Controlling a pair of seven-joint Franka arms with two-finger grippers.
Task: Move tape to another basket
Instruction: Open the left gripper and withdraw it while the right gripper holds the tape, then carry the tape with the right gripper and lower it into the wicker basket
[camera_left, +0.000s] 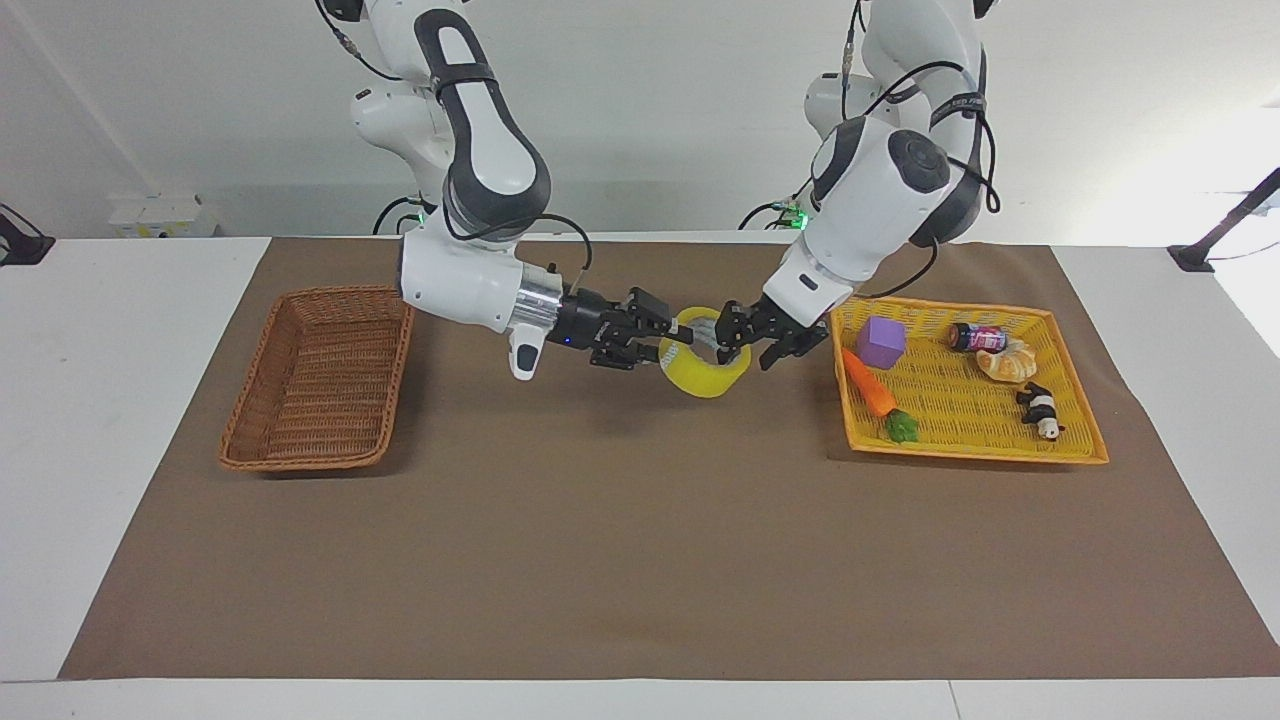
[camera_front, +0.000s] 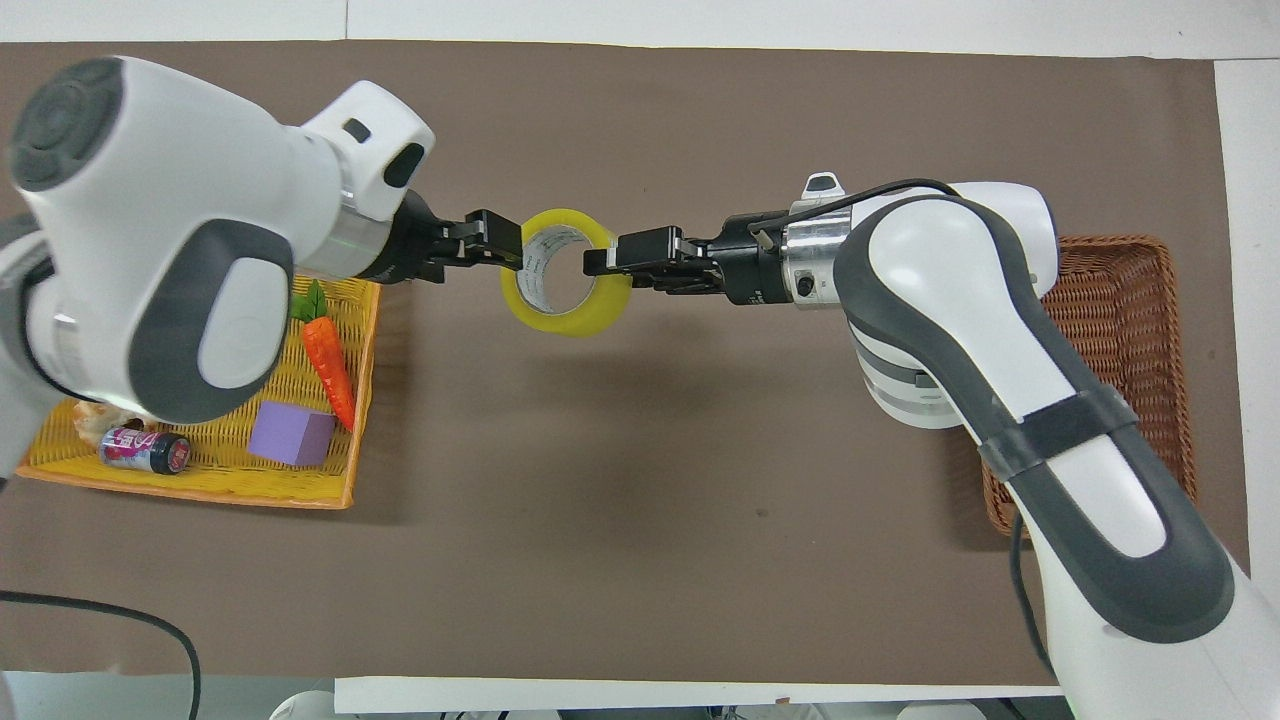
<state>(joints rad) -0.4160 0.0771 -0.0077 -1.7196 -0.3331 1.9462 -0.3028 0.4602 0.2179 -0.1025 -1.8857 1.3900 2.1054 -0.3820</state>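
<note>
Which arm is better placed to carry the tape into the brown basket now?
Right. The right gripper is shut on the tape, and its arm is based at the brown basket's end; the left gripper is open.

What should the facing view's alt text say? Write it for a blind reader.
The right gripper holds the yellow tape roll in the air over mid-table; the left gripper is open beside it. A brown wicker basket lies toward the right arm's end, a yellow tray toward the left arm's.

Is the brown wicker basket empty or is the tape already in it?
Empty. The brown basket shows only bare weave inside. The tape hangs over the mat between the two baskets, gripped by the right claw.
</note>
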